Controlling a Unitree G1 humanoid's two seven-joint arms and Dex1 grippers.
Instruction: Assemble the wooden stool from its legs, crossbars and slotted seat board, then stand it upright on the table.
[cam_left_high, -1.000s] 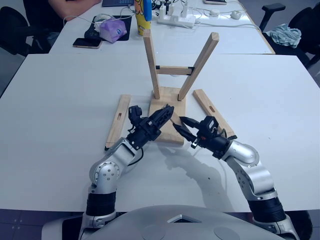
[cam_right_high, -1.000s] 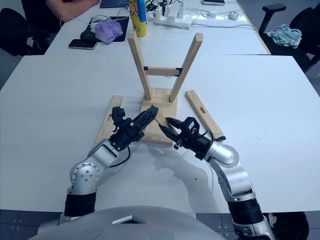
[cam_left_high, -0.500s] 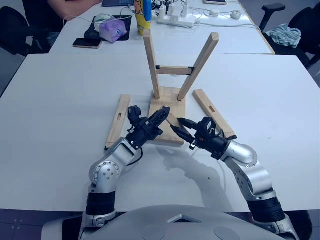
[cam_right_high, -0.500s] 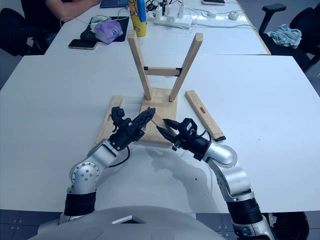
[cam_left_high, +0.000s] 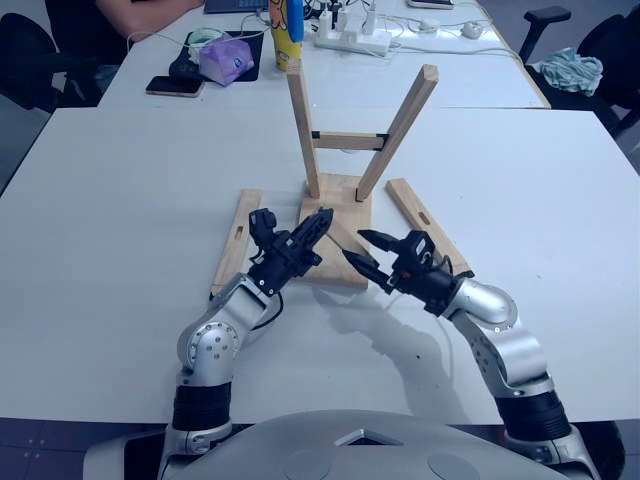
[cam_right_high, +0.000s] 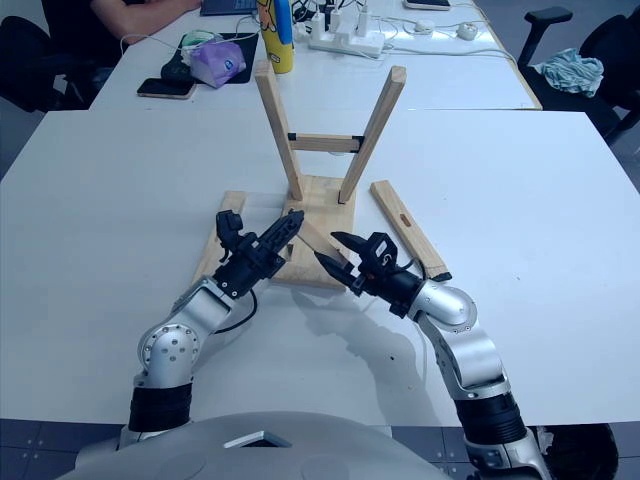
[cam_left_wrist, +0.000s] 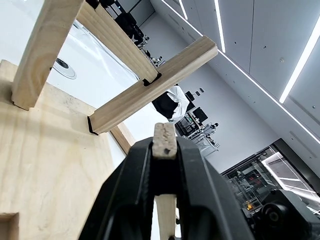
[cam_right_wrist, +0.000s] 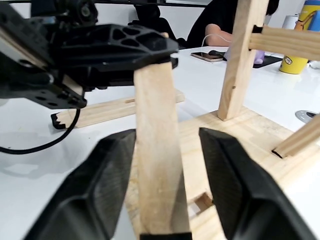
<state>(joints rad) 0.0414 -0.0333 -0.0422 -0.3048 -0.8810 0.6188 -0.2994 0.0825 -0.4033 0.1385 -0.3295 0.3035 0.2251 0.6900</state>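
My left claw (cam_left_high: 318, 222) has drawn back a little toward the far left and tipped upward. It has closed on the loose crossbar (cam_right_wrist: 156, 145). My right claw (cam_left_high: 358, 248) has opened in place so that its fingers now sit on either side of that bar.

The crossbar is off the worktop (cam_left_high: 120, 200), slanting above the near half of the seat board (cam_left_high: 336, 198). My left claw is clamped tight on its left end. My right claw is spread wide around the other end and is not yet gripping.

The seat board lies flat in the middle of the worktop. At its far edge the left standing leg (cam_left_high: 303, 130) and the right standing leg (cam_left_high: 398, 130) are set into the board. They lean apart and are tied together by the fitted crossbar (cam_left_high: 350, 140). A near slot in the board looks unfilled. The left loose leg (cam_left_high: 237, 240) lies flat just left of the board. The right loose leg (cam_left_high: 425, 225) lies just right of it.

I judge this step to be passing or steadying the second crossbar between my two claws, with the build roughly half done. Next, my right claw needs to close squarely on the bar before the left lets go. Then the bar's end must be lined up with the slot in a loose leg. A skewed grip would likely let the bar twist.
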